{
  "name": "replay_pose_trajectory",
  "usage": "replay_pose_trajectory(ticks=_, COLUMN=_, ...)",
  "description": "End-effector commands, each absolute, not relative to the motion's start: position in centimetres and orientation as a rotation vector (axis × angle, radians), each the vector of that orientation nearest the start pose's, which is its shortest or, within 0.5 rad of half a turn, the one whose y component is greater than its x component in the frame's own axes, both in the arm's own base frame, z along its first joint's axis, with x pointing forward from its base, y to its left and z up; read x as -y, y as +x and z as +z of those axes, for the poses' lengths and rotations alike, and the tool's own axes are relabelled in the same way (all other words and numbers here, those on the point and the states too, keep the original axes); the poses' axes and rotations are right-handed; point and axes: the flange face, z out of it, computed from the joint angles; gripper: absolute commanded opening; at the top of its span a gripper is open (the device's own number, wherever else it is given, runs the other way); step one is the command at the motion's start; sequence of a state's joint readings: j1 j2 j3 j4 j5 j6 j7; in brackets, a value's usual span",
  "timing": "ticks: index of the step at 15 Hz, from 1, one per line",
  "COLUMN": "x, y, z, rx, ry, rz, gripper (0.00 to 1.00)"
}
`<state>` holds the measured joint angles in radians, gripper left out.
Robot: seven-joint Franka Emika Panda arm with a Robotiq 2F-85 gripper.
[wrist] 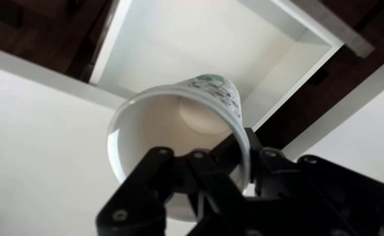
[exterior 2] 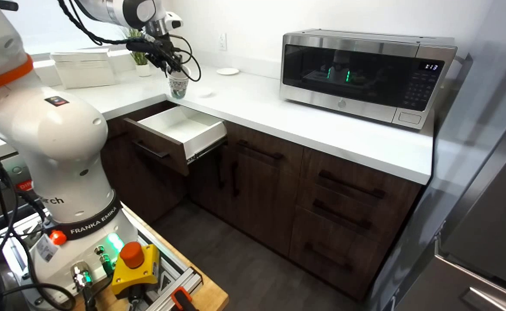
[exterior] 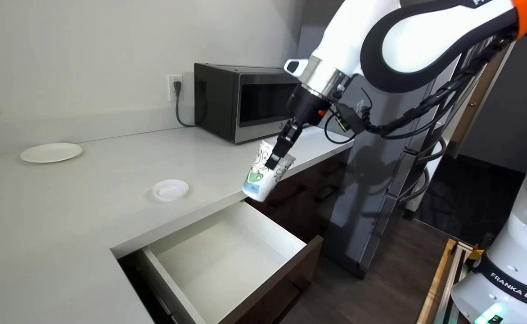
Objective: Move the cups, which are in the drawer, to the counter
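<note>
A whitish paper cup with green and blue markings is held tilted in the air by the drawer's back corner, near the counter's edge. It also shows in an exterior view and, mouth toward the camera, in the wrist view. My gripper is shut on the cup's wall at the rim. In the wrist view one finger is inside the cup and one outside. The drawer is pulled out, its bare white bottom showing; its dark front shows in an exterior view. The white counter is beside it.
A microwave stands on the counter against the wall. A small white dish and a larger white plate lie on the counter. A potted plant and a white stack are farther along. A tall grey fridge stands past the microwave.
</note>
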<state>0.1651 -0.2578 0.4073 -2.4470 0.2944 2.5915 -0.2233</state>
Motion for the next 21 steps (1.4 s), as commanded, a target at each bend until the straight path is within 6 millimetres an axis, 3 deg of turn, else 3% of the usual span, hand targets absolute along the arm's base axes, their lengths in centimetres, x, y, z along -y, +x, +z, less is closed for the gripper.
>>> replay_pose_trajectory(ticks=1, x=-24.5, y=44.7, z=48.3, rx=0.679, ry=-2.945, rz=-0.737, gripper=0.02)
replay_pose_trajectory(ticks=2, x=-23.8, y=45.8, z=49.1, rx=0.626, ry=-2.982, rz=-0.79, gripper=0.02)
replay_pose_trajectory(ticks=3, x=-24.6, y=43.8, z=48.0, rx=0.715, ry=-2.917, rz=-0.744, gripper=0.07)
replay_pose_trajectory(ticks=6, x=-23.1, y=45.9, z=49.4, rx=0.643, ry=-2.957, rz=-0.809, gripper=0.07)
replay_pose_trajectory(ticks=10, x=-23.5, y=46.3, z=49.4, rx=0.648, ry=-2.954, rz=-0.814, gripper=0.02)
replay_pose_trajectory(ticks=13, x=-22.8, y=49.8, z=51.8, rx=0.645, ry=-3.041, rz=-0.706, gripper=0.02)
replay_pose_trajectory(ticks=17, x=-20.5, y=55.0, z=52.2, rx=0.537, ry=-3.212, rz=-0.43, gripper=0.02)
replay_pose_trajectory(ticks=20, x=-20.6, y=59.3, z=51.9, rx=0.531, ry=-3.13, rz=-0.486, gripper=0.02)
replay_pose_trajectory(ticks=21, x=-19.7, y=56.4, z=52.7, rx=0.536, ry=-3.168, rz=-0.489, gripper=0.02)
